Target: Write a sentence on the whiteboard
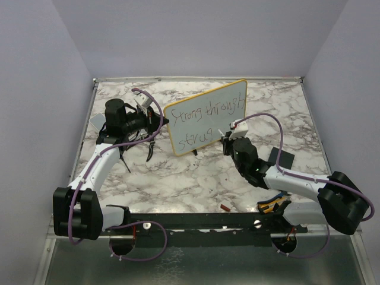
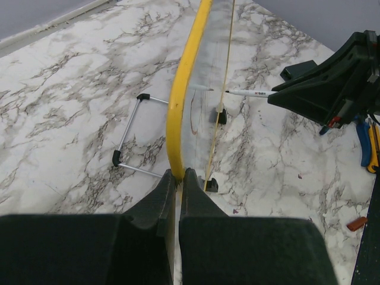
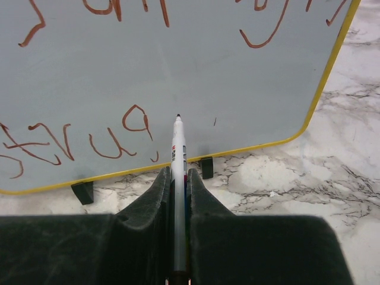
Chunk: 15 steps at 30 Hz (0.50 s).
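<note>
Toward the desk's (image 1: pixel 196 184) twelve o'clock stands the whiteboard (image 1: pixel 202 126), its sentence (image 1: pixel 205 110) reading "Strong through strug". At its nine o'clock edge the left hand (image 2: pixel 178 177) pinches the yellow frame. At five o'clock the right hand (image 3: pixel 178 173) pinches a marker (image 3: pixel 177 142), tip just beside the board.

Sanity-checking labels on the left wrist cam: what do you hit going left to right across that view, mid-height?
wire stand → whiteboard, seen edge-on → marker → right fingers shut on the marker.
</note>
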Each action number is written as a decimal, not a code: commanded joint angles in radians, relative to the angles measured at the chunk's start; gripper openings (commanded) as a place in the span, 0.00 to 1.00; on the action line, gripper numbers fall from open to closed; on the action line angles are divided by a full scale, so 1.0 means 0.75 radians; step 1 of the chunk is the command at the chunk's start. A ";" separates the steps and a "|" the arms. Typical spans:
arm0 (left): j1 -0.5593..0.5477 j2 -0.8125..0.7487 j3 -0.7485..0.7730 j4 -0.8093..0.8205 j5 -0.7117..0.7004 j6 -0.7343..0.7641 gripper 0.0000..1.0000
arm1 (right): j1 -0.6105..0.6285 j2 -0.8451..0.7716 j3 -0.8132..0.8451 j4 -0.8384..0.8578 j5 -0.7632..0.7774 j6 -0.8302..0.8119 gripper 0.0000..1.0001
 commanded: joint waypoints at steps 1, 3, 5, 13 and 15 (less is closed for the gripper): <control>0.002 -0.023 -0.020 0.017 -0.020 0.039 0.00 | -0.036 0.037 0.027 0.044 0.015 -0.039 0.01; 0.003 -0.023 -0.020 0.017 -0.018 0.039 0.00 | -0.045 0.051 0.037 0.055 0.001 -0.048 0.01; 0.003 -0.023 -0.020 0.017 -0.018 0.038 0.00 | -0.049 0.066 0.051 0.065 -0.002 -0.063 0.00; 0.002 -0.017 -0.019 0.018 -0.016 0.039 0.00 | -0.050 0.079 0.086 0.106 -0.038 -0.108 0.01; 0.002 -0.017 -0.018 0.018 -0.016 0.039 0.00 | -0.050 0.070 0.088 0.111 -0.056 -0.114 0.00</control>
